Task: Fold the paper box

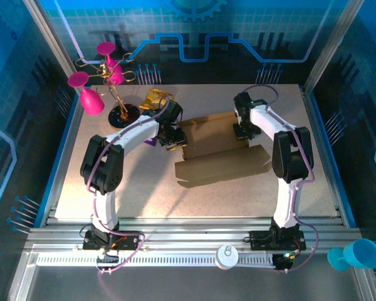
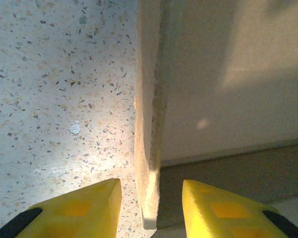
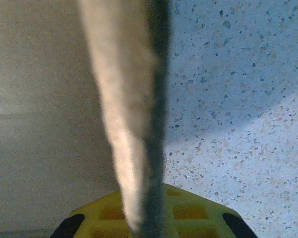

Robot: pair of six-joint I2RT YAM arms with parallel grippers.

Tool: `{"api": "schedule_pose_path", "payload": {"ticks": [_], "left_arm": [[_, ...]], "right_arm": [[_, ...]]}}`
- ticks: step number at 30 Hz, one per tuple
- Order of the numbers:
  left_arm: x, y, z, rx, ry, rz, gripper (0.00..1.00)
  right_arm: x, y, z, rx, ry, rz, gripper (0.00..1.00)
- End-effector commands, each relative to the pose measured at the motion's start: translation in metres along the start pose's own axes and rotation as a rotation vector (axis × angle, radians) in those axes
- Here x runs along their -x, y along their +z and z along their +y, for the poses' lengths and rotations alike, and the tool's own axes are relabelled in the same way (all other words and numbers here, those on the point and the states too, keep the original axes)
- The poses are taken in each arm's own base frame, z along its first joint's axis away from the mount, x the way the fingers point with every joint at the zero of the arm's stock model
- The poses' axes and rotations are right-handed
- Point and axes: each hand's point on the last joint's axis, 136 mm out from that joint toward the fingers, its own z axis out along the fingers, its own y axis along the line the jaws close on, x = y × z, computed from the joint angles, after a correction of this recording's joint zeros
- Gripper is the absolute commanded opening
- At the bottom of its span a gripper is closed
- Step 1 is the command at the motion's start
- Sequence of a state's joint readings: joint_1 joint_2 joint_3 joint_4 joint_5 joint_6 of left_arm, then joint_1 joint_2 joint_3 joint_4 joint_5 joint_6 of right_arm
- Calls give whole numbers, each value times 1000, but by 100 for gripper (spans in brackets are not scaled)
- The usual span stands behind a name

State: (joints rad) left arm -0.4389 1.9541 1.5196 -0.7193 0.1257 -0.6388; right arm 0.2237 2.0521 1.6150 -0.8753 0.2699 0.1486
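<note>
Looking at this, the paper box (image 1: pixel 216 145) sits in the middle of the bench (image 1: pixel 113 194), barely started I'd say: side flaps up, front panel (image 1: pixel 222 168) splayed open. The right gripper (image 3: pixel 144 218) is pinched onto the right flap (image 3: pixel 129 124); the left gripper (image 2: pixel 151 191) straddles the left flap (image 2: pixel 148 124), jaws apart. Most folds left to do.

Pink goblets (image 1: pixel 93 101), gold packet (image 1: pixel 155 98), blue cup (image 1: pixel 358 254)

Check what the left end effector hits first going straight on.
The upright flap of the box, standing between the parted fingers of the left end effector; it would slide down along it, then likely reach the table. Depth is unclear.
</note>
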Motion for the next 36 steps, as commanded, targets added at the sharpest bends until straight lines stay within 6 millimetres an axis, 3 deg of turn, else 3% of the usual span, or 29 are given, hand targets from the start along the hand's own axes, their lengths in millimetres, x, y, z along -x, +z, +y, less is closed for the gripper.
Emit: {"api": "schedule_pose_path", "payload": {"ticks": [1,16,22,25,27,29,30,33,36], "left_arm": [[-7,7,3,7,-16,22,37],[-22,28,7,-2,-40,63,17],[-29,35,12,15,-39,87,0],[-32,36,14,28,-38,104,0],[-33,35,13,29,-39,109,0],[-32,33,13,33,-49,113,0],[-32,33,12,35,-58,114,0],[-29,27,8,27,-115,107,0],[-26,25,2,-6,-214,89,0]], "right_arm": [[0,1,-3,19,-9,30,0],[3,7,3,48,0,53,0],[4,8,6,53,-1,57,0],[7,3,6,55,2,48,0],[12,-4,6,56,6,40,11],[20,-19,4,47,25,24,36],[24,-28,1,43,38,12,44],[42,-76,-15,13,121,-58,60],[53,-140,-43,-46,277,-158,77]]}}
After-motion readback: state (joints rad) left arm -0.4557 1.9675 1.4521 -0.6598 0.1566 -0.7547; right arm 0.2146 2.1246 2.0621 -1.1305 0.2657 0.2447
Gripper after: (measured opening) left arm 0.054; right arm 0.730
